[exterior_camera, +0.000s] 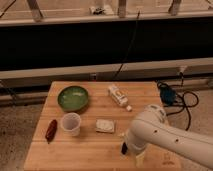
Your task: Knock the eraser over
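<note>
Eraser (124, 148): small dark slim block, seems to stand on end, colour reads near black; no face detail can be made out. It sits on the wooden counter (90, 150) at about 5 o'clock from the counter's middle, near the front edge.

White arm (165, 137) comes in from the 4 o'clock side and covers the front-right part of the counter. The eraser is right against the arm's left outline, at its 9 o'clock; touching or just apart, cannot tell.

End effector (140, 158): pale piece low under the arm's wrist, at 4 o'clock from the eraser, close to the front edge. It is mostly hidden by the arm, so how wide it is set cannot be told. Nothing is seen held in it.

Around:
- white square packet (105, 125) at 11 o'clock from the eraser, apart from it
- white cup (71, 123) upright, further out at 10 o'clock
- dark red object (51, 130) by the left edge
- green bowl (73, 97) at 12 o'clock from the cup
- white bottle (117, 94) lying on its side toward the back edge

Bare wood runs from the eraser's 9 o'clock side to the front-left corner. Dark cables (170, 95) lie off the right back corner.
</note>
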Tool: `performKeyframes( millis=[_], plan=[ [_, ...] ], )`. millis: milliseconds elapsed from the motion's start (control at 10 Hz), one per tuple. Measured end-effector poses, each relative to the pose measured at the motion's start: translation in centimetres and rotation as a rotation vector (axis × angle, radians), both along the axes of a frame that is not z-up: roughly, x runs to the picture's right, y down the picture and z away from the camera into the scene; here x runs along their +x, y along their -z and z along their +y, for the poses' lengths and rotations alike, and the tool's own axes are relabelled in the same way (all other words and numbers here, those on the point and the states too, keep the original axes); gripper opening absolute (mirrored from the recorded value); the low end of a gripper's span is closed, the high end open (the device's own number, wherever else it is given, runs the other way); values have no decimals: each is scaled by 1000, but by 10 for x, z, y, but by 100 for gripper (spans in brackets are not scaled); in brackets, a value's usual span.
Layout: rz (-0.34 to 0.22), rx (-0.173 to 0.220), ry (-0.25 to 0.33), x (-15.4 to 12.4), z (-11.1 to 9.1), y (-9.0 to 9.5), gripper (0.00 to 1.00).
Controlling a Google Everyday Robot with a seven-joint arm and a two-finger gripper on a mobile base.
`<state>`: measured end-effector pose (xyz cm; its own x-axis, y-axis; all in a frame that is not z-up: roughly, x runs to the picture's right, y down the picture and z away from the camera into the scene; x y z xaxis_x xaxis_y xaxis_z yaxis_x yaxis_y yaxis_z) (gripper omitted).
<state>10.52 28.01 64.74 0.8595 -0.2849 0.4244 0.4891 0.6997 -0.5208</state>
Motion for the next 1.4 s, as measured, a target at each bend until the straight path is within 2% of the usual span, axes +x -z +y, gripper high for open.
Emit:
performKeyframes(
  millis=[1400],
  plan=[
    [-23,-5,-7,2,2,-3,80]
  ],
)
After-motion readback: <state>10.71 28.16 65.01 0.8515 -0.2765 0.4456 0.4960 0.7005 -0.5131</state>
